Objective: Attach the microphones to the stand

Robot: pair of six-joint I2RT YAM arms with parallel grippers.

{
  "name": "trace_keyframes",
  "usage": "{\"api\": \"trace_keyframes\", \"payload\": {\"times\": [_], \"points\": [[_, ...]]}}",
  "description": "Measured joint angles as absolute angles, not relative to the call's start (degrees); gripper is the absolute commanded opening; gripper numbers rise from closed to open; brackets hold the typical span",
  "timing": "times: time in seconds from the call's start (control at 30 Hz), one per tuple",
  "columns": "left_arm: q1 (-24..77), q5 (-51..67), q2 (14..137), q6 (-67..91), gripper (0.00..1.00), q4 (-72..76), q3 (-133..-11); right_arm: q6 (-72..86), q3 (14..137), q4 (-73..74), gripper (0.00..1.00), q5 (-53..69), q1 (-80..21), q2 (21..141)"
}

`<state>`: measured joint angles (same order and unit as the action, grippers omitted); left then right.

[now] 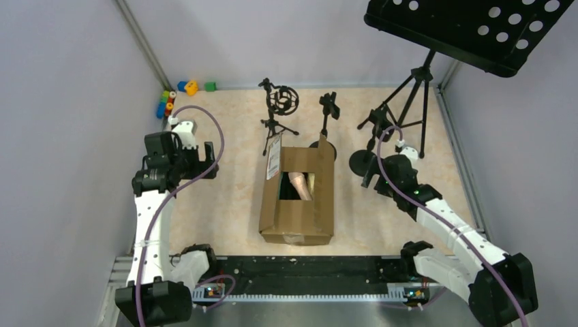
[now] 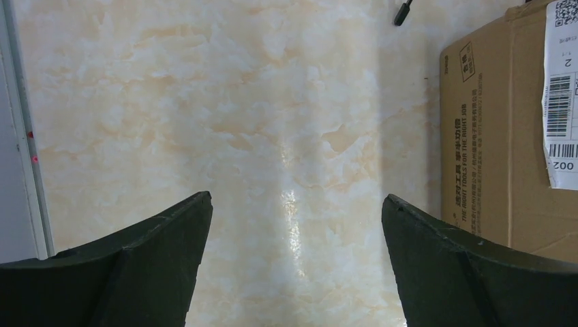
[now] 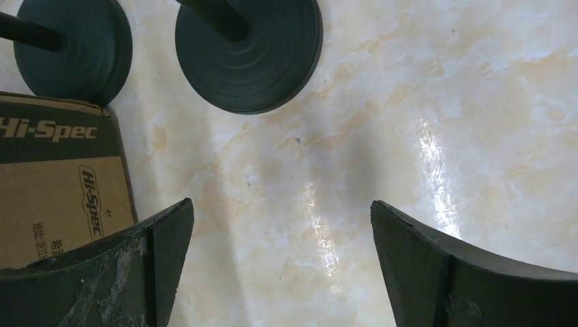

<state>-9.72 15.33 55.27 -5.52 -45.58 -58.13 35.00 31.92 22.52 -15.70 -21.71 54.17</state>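
The left gripper (image 2: 296, 204) is wide open and holds nothing, over bare table (image 2: 204, 102) near the left edge. The right gripper (image 3: 283, 208) is also wide open and empty, near two round stand bases (image 3: 249, 48). In the middle of the table a cardboard box (image 1: 298, 211) contains a peach microphone (image 1: 300, 185). The stands (image 1: 279, 102) are toward the far edge.

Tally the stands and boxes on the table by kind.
Round-base stands: 2
Tripod shock-mount stand: 1
Tripod music stand: 1
Cardboard box: 1
Total: 5

Bright, sharp views; glare on tabletop (image 2: 293, 218).
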Motion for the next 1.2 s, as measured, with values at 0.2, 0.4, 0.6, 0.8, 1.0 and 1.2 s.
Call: {"api": "trace_keyframes", "payload": {"times": [0.2,0.4,0.6,0.8,1.0,1.2], "points": [[-9.72,15.03,55.55,-6.98,0.99,-45.54,-57.12,31.51,29.91,15.16,0.99,-17.26,-21.80,51.03],[-9.72,15.00,58.37,-7.66,0.99,-46.06,-57.34,27.53,26.92,2.02,0.90,-19.53,-21.89,49.95],[-9.72,15.07,60.51,-7.66,0.99,-47.68,-57.67,24.58,27.14,-8.23,0.81,-21.52,-21.91,60.27],[-9.72,15.62,60.38,-7.66,0.99,-48.40,-58.24,22.17,27.16,-15.70,0.70,-25.80,-21.91,65.56],[-9.72,15.62,59.20,-7.99,0.99,-49.41,-59.16,21.39,28.80,-20.86,0.45,-28.69,-21.96,73.30],[-9.72,15.49,57.08,-9.15,0.99,-50.13,-59.16,20.78,30.87,-21.54,0.24,-30.20,-21.98,76.84]]}}
